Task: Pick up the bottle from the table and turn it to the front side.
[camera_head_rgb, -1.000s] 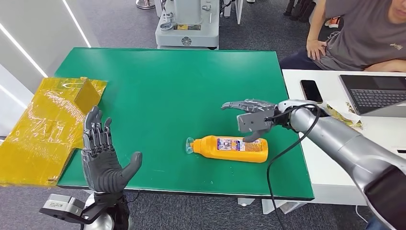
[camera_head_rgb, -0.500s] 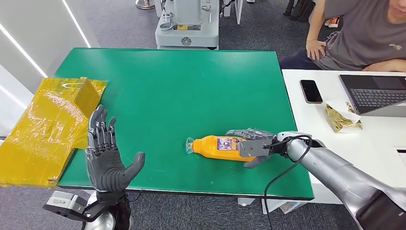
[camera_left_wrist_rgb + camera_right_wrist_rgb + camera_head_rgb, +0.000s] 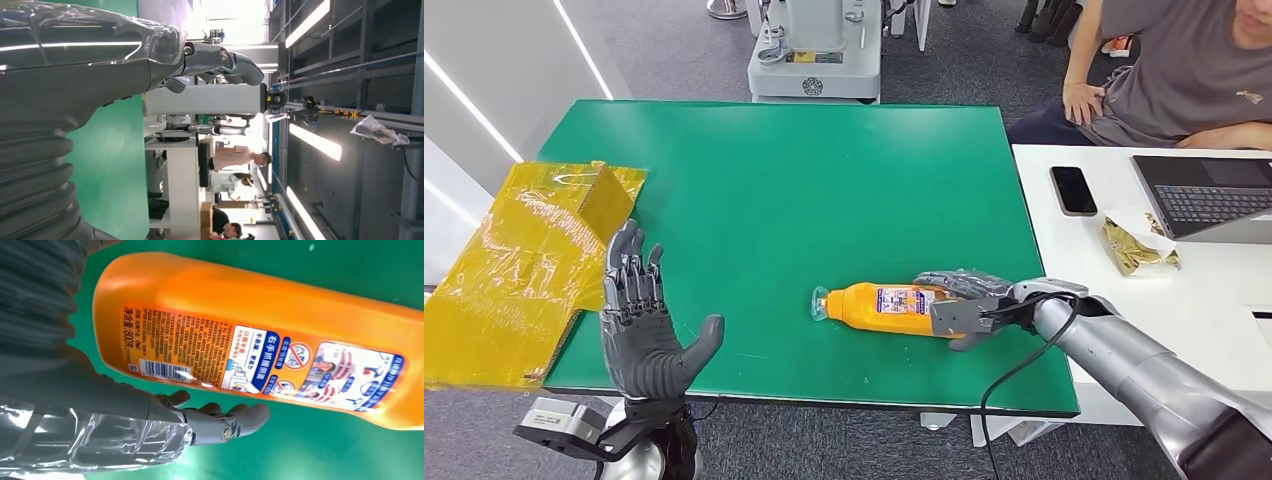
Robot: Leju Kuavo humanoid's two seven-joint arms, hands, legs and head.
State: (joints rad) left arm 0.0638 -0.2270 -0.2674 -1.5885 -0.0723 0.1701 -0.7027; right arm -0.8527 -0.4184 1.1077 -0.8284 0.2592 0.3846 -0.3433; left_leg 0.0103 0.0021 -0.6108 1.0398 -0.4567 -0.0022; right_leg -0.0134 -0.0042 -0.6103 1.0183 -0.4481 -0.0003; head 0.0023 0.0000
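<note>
An orange bottle (image 3: 874,301) with a pale cap lies on its side on the green table (image 3: 774,180), near the front right, cap pointing left. Its back label with barcode faces up (image 3: 260,330). My right hand (image 3: 964,303) sits around the bottle's base end, fingers over the far side and the thumb (image 3: 220,422) on the near side. A thin strip of green shows between thumb and bottle, so the grasp is not closed. My left hand (image 3: 639,335) is raised at the table's front left edge, fingers spread and holding nothing; the left wrist view also shows this hand (image 3: 75,75).
A yellow wrapped box (image 3: 524,260) overhangs the table's left edge. A white table (image 3: 1074,270) adjoins on the right with a phone (image 3: 1074,190), a laptop (image 3: 1209,195) and a snack wrapper (image 3: 1136,245). A person (image 3: 1184,70) sits behind it. A machine (image 3: 816,50) stands past the far edge.
My right hand came down from above the bottle onto its base end, then slid slightly right along it. The bottle stays put. The left hand barely shifted.
</note>
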